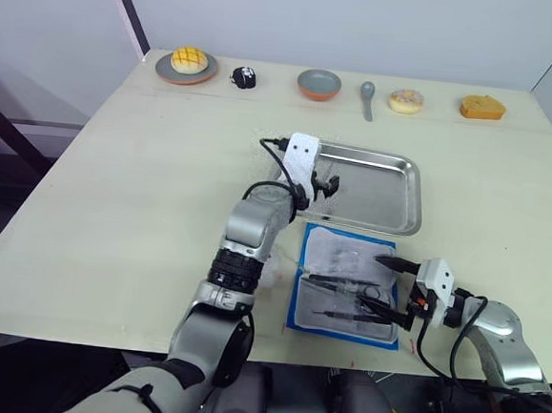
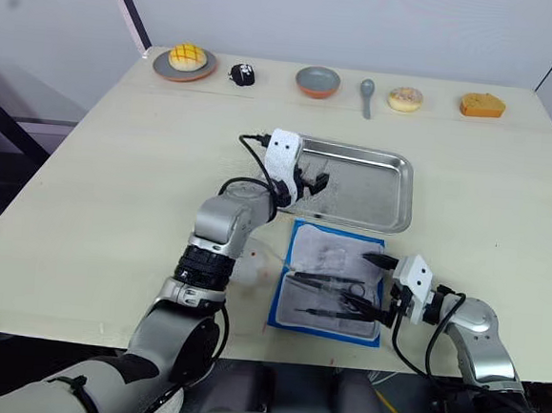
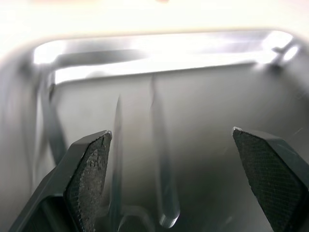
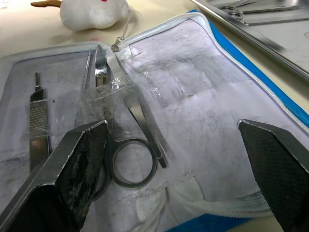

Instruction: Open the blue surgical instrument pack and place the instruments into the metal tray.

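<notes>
Pack: flat blue fabric surgical pouch [image 1: 346, 284] lies unzipped just in front of shiny rectangular steel tray [image 1: 392, 192], slim silver scissors and forceps [image 4: 126, 145] inside (some already in tray). Left gripper [image 1: 323, 186] spread over tray; right gripper [image 1: 394, 290] spread over pouch.

Head eyes are looking down over the worktop [image 1: 114, 203] — wrist cameras are peering close, sharing the metal tray [image 1: 412, 200] and blue surgical instrument pack [image 4: 285, 104]

Place: lab test bench | Evidence: pale table [image 1: 114, 203], toy foods lined up, plain grey walls
</notes>
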Robot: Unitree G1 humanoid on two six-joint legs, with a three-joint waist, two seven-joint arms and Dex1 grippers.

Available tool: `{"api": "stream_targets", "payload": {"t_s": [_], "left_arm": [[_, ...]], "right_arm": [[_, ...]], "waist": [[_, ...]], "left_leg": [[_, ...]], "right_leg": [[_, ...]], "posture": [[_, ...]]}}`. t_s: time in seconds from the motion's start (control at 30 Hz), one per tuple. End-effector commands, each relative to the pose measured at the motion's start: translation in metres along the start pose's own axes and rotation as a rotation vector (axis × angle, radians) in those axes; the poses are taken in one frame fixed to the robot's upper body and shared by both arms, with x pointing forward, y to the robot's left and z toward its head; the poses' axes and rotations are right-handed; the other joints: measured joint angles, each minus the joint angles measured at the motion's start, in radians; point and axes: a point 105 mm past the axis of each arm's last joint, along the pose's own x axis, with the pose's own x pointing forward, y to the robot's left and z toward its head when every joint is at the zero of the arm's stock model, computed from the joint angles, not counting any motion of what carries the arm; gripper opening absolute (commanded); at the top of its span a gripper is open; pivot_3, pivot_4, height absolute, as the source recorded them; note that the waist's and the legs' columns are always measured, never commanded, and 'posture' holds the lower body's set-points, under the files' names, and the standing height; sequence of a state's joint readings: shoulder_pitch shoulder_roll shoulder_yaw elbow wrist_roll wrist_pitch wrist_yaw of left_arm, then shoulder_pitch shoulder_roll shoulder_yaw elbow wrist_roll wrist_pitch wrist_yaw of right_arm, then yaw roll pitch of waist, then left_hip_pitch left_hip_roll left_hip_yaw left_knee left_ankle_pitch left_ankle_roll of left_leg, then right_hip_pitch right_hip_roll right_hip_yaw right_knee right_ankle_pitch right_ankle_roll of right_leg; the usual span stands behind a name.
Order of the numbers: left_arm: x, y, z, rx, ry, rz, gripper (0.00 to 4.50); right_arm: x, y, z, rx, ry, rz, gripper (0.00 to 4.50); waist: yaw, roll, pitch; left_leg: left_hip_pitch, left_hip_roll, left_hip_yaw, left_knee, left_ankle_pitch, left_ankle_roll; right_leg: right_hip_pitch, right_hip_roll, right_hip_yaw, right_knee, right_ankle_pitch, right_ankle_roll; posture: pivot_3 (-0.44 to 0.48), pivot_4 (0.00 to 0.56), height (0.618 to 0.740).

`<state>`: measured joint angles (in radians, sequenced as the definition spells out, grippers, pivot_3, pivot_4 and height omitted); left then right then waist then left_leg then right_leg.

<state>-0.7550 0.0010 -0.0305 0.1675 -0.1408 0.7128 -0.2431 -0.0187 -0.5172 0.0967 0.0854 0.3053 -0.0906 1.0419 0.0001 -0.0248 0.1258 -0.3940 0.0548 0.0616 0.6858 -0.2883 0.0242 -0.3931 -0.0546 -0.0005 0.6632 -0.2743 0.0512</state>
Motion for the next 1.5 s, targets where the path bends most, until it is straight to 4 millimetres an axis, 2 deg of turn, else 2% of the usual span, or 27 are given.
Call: {"api": "stream_targets", "payload": {"t_s": [0.03, 0.2, 0.3, 0.47, 0.63, 0.67, 0.77, 0.87, 1.0, 1.13, 1.33, 1.5], "left_arm": [[-0.014, -0.012, 0.036, 0.066, -0.163, -0.146, 4.26], [-0.04, -0.009, 0.042, 0.156, -0.194, -0.353, 4.26], [-0.062, -0.005, 0.035, 0.251, -0.169, -0.526, 4.26], [-0.099, 0.003, 0.023, 0.312, -0.121, -0.751, 4.26], [-0.132, 0.017, 0.005, 0.406, -0.022, -0.912, 4.26], [-0.14, 0.018, 0.004, 0.436, -0.022, -0.954, 4.38], [-0.164, 0.022, 0.002, 0.496, -0.019, -1.09, 4.38], [-0.182, 0.031, -0.001, 0.541, 0.038, -1.146, 4.38], [-0.196, 0.041, 0.005, 0.558, 0.101, -1.164, 4.38], [-0.201, 0.05, 0.01, 0.591, 0.138, -1.162, 4.38], [-0.201, 0.041, 0.007, 0.602, 0.142, -1.222, 4.38], [-0.193, 0.031, 0.006, 0.617, 0.109, -1.249, 4.38]], "right_arm": [[-0.005, 0.01, -0.03, 0.088, 0.1, 0.0, 4.5], [-0.005, 0.009, -0.029, 0.087, 0.099, 0.001, 4.5], [-0.005, 0.01, -0.029, 0.087, 0.1, 0.003, 4.5], [-0.006, 0.01, -0.03, 0.088, 0.103, 0.006, 4.5], [-0.006, 0.01, -0.03, 0.087, 0.103, 0.009, 4.5], [-0.005, 0.01, -0.03, 0.087, 0.102, 0.009, 4.5], [-0.005, 0.01, -0.03, 0.087, 0.102, 0.01, 4.5], [-0.006, 0.01, -0.03, 0.087, 0.103, 0.009, 4.5], [-0.008, 0.01, -0.031, 0.089, 0.106, 0.007, 4.5], [-0.01, 0.011, -0.032, 0.092, 0.108, 0.008, 4.5], [-0.01, 0.011, -0.031, 0.092, 0.109, 0.008, 4.5], [-0.01, 0.011, -0.031, 0.092, 0.109, 0.008, 4.5]], "waist": [[-0.001, 0.0, 0.0], [-0.002, 0.0, 0.0], [-0.002, 0.0, 0.0], [-0.003, 0.0, 0.0], [-0.003, 0.0, 0.0], [-0.004, 0.0, 0.0], [-0.003, 0.0, 0.0], [-0.003, 0.0, 0.0], [-0.001, 0.0, 0.001], [0.005, -0.001, 0.001], [0.01, -0.001, 0.001], [0.012, -0.001, 0.001]], "left_leg": [[0.0, 0.0, 0.0, 0.0, 0.0, 0.0], [0.001, 0.0, 0.0, -0.001, 0.0, 0.0], [0.001, 0.0, 0.0, -0.001, 0.0, 0.0], [0.0, 0.0, 0.0, -0.001, 0.0, 0.0], [0.001, 0.0, 0.0, -0.001, 0.0, 0.0], [0.001, 0.0, 0.0, -0.001, 0.0, 0.0], [0.0, 0.0, 0.001, -0.001, 0.0, 0.0], [0.001, 0.001, 0.0, -0.001, -0.002, 0.004], [0.0, 0.001, 0.0, -0.001, -0.003, 0.005], [0.001, 0.001, 0.0, -0.001, -0.003, 0.005], [0.001, 0.001, 0.001, -0.001, -0.003, 0.005], [0.0, 0.001, 0.005, -0.001, -0.003, 0.005]], "right_leg": [[0.0, 0.0, 0.0, 0.0, 0.0, 0.0], [0.0, 0.0, 0.0, 0.0, 0.0, 0.0], [0.0, 0.0, 0.0, 0.0, 0.0, 0.0], [0.0, 0.0, 0.0, 0.0, 0.0, 0.0], [0.0, 0.0, 0.0, 0.0, 0.0, 0.0], [0.0, 0.0, 0.0, 0.0, 0.0, 0.0], [0.0, 0.001, -0.001, 0.0, 0.0, -0.001], [0.0, 0.0, -0.001, 0.0, 0.0, -0.001], [-0.001, 0.0, 0.0, 0.0, -0.001, -0.001], [-0.001, 0.0, 0.0, 0.0, 0.0, 0.0], [-0.001, 0.001, 0.001, 0.0, -0.001, 0.0], [-0.001, 0.001, 0.001, 0.0, -0.001, 0.0]], "posture": [[0.0, 0.15, 0.732], [0.0, 0.15, 0.732], [0.0, 0.15, 0.732], [0.0, 0.15, 0.732], [0.0, 0.15, 0.732], [0.0, 0.15, 0.732], [0.0, 0.15, 0.732], [0.0, 0.15, 0.732], [0.0, 0.15, 0.732], [0.0, 0.15, 0.732], [0.0, 0.15, 0.732], [0.0, 0.15, 0.732]]}}
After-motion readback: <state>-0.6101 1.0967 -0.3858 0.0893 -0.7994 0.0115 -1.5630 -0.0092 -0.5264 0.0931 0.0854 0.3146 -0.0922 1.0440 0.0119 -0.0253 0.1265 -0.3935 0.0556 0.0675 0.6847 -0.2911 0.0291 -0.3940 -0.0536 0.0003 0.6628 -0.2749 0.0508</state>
